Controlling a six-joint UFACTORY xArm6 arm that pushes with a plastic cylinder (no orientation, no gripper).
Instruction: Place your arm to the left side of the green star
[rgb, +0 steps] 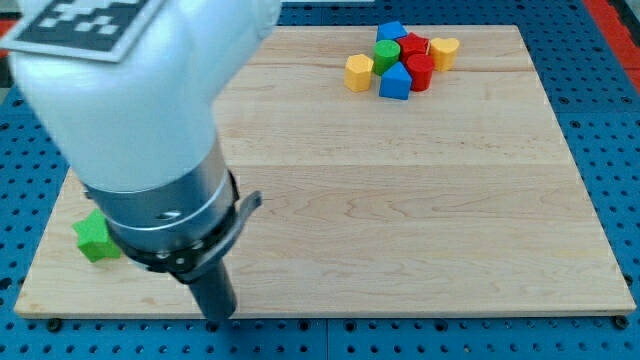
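The small green star-shaped block (96, 238) sits near the bottom-left corner of the pale wooden tabletop (400, 220), close to its left edge. My tip (220, 316), a bare rod holding nothing, rests at the bottom edge, to the star's right. Wide bare wood separates them from the coloured block cluster (402, 60) near the top edge.

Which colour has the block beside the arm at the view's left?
Green star; the only camera view shows it, partly hidden.

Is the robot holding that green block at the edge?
No, nothing is held. I have only a rod, and my tip sits at the board's bottom edge, to the view's right of the green star, not touching it.
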